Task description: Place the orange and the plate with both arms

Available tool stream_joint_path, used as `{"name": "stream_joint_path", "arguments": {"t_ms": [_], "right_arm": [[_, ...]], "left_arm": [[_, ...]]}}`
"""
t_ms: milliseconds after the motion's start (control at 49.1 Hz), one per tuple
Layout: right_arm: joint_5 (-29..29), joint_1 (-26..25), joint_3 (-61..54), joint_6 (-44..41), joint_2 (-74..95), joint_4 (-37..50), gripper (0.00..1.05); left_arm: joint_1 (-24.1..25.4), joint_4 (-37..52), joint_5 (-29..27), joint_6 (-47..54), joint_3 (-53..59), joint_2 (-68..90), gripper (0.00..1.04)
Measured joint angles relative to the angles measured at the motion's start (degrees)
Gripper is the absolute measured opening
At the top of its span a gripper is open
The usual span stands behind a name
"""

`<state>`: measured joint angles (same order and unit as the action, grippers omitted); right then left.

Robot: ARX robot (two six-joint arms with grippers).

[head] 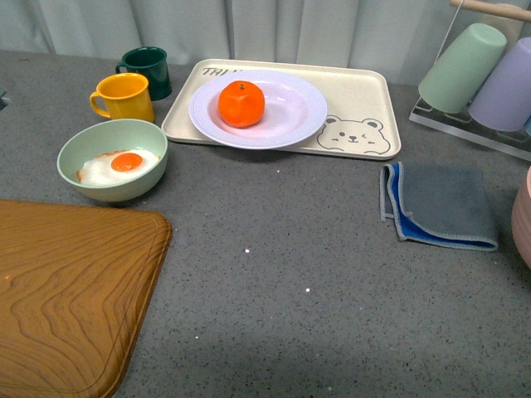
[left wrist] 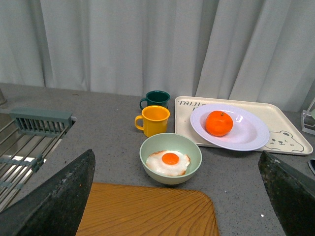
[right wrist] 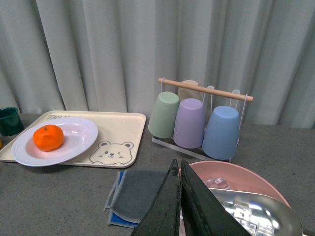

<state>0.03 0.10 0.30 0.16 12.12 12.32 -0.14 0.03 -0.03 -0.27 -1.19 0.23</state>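
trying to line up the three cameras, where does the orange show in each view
Front view: the orange sits on the plate, top centre, on the bear tray.
Left wrist view: the orange is right of centre, on the plate, beyond the green bowl.
Right wrist view: the orange is at the far left, on the plate.
Shared landmark: the bear tray.

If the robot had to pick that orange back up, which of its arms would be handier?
Probably the left. The round bright orange sits in the white ridged plate slightly left of centre, and the left pincer is open; the right pincer is shut.
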Motion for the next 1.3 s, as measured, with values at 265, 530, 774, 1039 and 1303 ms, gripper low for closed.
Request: {"name": "stream_joint_path", "arguments": {"t_ms": [265, 530, 774, 1039, 1303], "right_arm": [[-0.1, 0.0, 0.0, 0.0, -9.1, -11.2, 0.01], [-0.1, 0.0, 0.0, -0.1, -11.8, -12.2, 0.3], [-0.1, 0.0, 0.0, -0.1, -11.9, -12.2, 0.77], [-0.1, 0.0, 0.0, -0.1, -11.9, -12.2, 0.95], [-0.1, 0.0, 0.0, -0.1, -11.9, -12.2, 0.95]], "left_arm": [[0.0, 0.0, 0.0, 0.0, 0.0, 0.0, 0.98], [0.0, 0.0, 0.0, 0.0, 0.0, 0.0, 0.98], [0.0, 0.0, 0.0, 0.0, 0.0, 0.0, 0.98], [0.0, 0.0, 0.0, 0.0, 0.0, 0.0, 0.98], [0.0, 0.0, 0.0, 0.0, 0.0, 0.0, 0.98]]}}
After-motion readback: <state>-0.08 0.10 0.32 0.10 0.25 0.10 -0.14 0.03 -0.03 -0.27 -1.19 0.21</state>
